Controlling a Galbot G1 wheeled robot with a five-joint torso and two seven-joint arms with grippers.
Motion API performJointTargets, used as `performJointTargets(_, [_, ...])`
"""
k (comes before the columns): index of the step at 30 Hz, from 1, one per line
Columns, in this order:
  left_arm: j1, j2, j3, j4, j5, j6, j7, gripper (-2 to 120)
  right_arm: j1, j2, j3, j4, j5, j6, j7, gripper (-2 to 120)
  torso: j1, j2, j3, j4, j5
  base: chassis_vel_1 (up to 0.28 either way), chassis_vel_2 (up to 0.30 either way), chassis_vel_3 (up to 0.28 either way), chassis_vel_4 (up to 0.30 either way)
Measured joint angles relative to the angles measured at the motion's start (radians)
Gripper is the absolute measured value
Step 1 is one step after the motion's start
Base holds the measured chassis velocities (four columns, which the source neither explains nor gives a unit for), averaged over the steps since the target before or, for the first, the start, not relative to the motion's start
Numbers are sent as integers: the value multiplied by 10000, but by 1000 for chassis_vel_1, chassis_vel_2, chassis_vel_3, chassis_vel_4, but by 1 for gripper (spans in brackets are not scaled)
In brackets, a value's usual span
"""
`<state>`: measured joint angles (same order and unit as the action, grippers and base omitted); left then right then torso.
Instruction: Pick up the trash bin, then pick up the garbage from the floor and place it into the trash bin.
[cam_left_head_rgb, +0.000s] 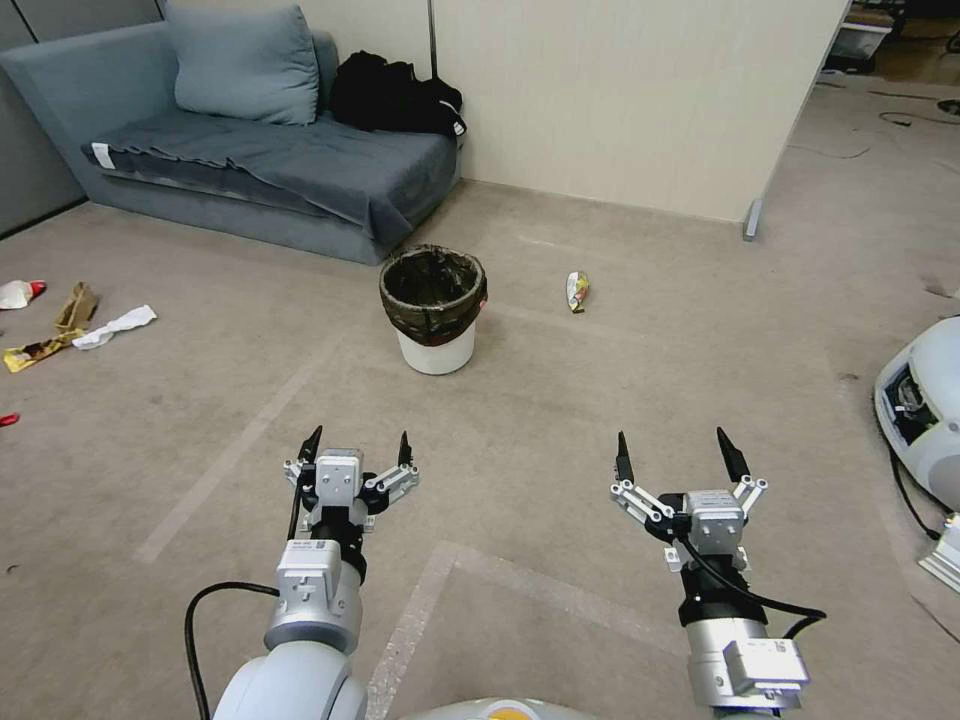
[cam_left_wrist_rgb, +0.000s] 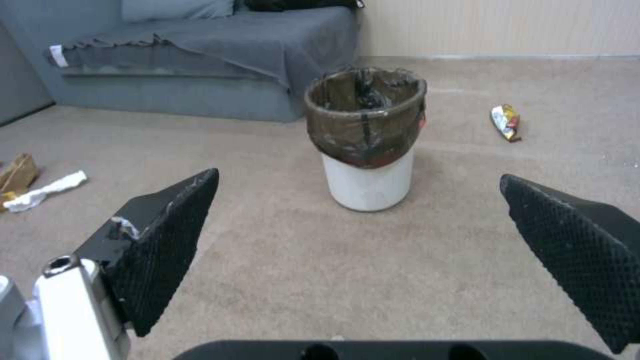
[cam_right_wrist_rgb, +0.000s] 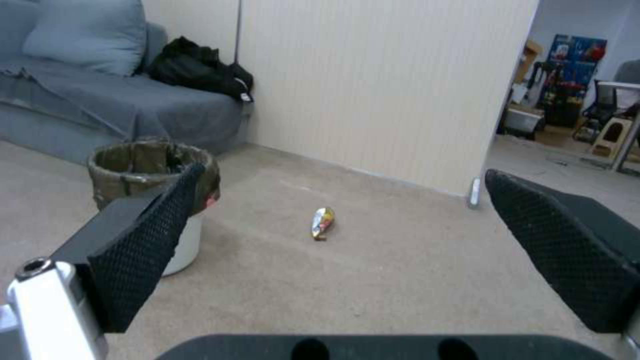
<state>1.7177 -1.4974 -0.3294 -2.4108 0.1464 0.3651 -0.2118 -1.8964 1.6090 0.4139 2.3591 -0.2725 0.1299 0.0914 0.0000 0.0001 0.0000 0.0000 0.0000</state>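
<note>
Grey sofa (cam_left_head_rgb: 250, 170) and a cream partition wall (cam_left_head_rgb: 640, 100) on a beige carpet (cam_left_head_rgb: 560, 420)

The sofa stands at the far left, draped with a grey blanket (cam_left_head_rgb: 300, 160) that hangs over its front edge, with a blue-grey cushion (cam_left_head_rgb: 245, 62) leaning against the backrest. A black bag (cam_left_head_rgb: 395, 95) sits on the seat at the end nearest the wall. The ribbed partition ends at a small grey foot (cam_left_head_rgb: 752, 218) resting on the carpet. Pale tape lines (cam_left_head_rgb: 235, 455) cross the floor. At the right edge stands a rounded white machine (cam_left_head_rgb: 925, 400) with a black cable (cam_left_head_rgb: 905, 490) trailing beside it. Beyond the partition lies a cluttered room with boxes (cam_right_wrist_rgb: 573, 60).
</note>
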Motion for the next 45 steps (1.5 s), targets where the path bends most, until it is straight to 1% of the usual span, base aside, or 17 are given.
performJointTargets(9, [32, 0, -17, 0, 12, -78, 5, 100, -17, -5, 16, -16, -20, -28, 1, 100, -1, 0, -1, 0, -1, -17, 17, 14, -20])
performJointTargets(15, [40, -4, -21, 0, 40, -93, 5, 100, -17, -6, 31, -30, -28, -41, -7, 100, -2, 0, 0, 0, 0, -177, 152, 147, -161])
performJointTargets(19, [36, -12, -21, 0, 54, -100, 5, 100, -18, -6, 48, -37, -33, -41, -49, 100, 0, 0, 1, 0, -2, -216, 236, 225, -233])
performJointTargets(20, [32, -16, -20, 0, 60, -102, 5, 100, -18, -7, 52, -40, -32, -45, -66, 100, 0, -1, 1, -1, 2, -261, 237, 249, -240])
performJointTargets(23, [19, -25, -18, 6, 76, -119, 3, 100, -15, -8, 62, -61, -33, -47, -83, 100, 0, -1, 2, 0, -3, -235, 237, 249, -235])
performJointTargets(26, [7, -29, -17, 20, 86, -132, -2, 100, -12, -8, 71, -76, -34, -47, -96, 100, 0, -1, 1, 0, 2, -226, 209, 221, -227])
performJointTargets(29, [-13, -58, -17, 53, 98, -151, -10, 100, -3, -8, 83, -93, -39, -42, -125, 100, 0, -1, 1, 0, -3, -229, 210, 220, -228])
performJointTargets(37, [-8, -126, -12, 83, 149, -192, -33, 100, 6, -10, 81, -117, -38, -7, -146, 100, 0, -1, 1, 2, 4, -220, 233, 218, -229])
performJointTargets(38, [-7, -133, -9, 90, 159, -200, -33, 100, 9, -10, 81, -130, -38, 16, -151, 100, 0, -1, 1, -1, -4, -249, 212, 242, -229])
performJointTargets(41, [-4, -145, -7, 93, 171, -211, -40, 100, 15, -10, 82, -138, -37, 43, -163, 100, 1, -1, 2, -1, 3, -230, 215, 216, -225])
performJointTargets(43, [0, -153, -7, 95, 178, -217, -50, 100, 20, -10, 85, -143, -37, 83, -188, 100, 0, -1, 1, -2, -4, -227, 211, 233, -215])
performJointTargets(44, [2, -158, -8, 95, 181, -220, -61, 100, 26, -11, 86, -151, -37, 97, -201, 100, 0, -1, 1, 2, 7, -231, 220, 210, -208])
performJointTargets(45, [2, -158, -8, 95, 181, -220, -61, 100, 26, -11, 86, -151, -37, 97, -201, 100, 0, -1, 1, 2, 7, -231, 220, 210, -208])
